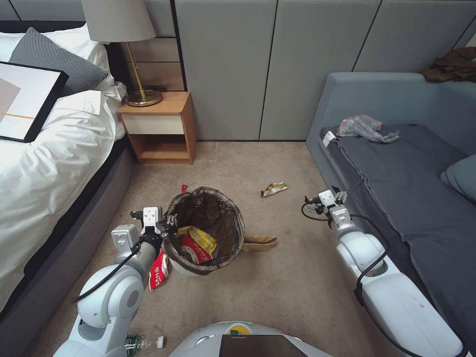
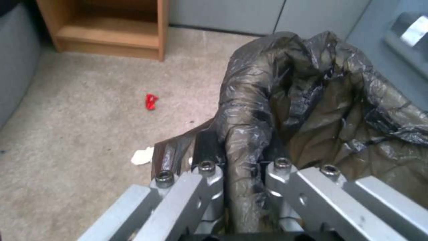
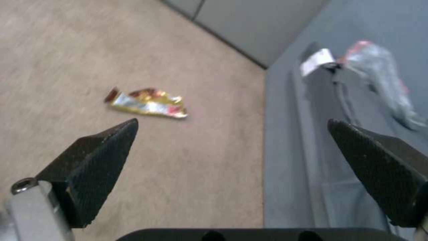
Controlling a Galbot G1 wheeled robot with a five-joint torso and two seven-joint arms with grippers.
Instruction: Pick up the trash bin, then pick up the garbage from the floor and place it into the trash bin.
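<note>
The trash bin [image 1: 204, 229] is on the carpet in front of me, its dark liner [image 2: 312, 100] draped over the rim, with a yellow and a red-and-white wrapper [image 1: 198, 244] inside. My left gripper [image 1: 167, 229] is shut on the bin's near-left rim, and its fingers pinch the liner fold [image 2: 243, 150]. My right gripper [image 1: 323, 196] hovers open by the sofa edge [image 3: 232, 124], nothing between its fingers. Garbage on the floor: a yellow wrapper [image 1: 273, 188] [image 3: 147, 103], a tan paper bag [image 1: 259, 243], a red-and-white wrapper [image 1: 159, 271], a red scrap [image 2: 151, 101], a tissue wad [image 2: 141, 156] and a bottle [image 1: 145, 342].
A bed [image 1: 44, 163] runs along the left, with a wooden nightstand [image 1: 158, 126] and a lamp [image 1: 121, 29] behind it. A grey sofa [image 1: 396, 168] fills the right side, a crumpled plastic bag [image 1: 366, 128] on its seat. Open carpet lies between the bin and the sofa.
</note>
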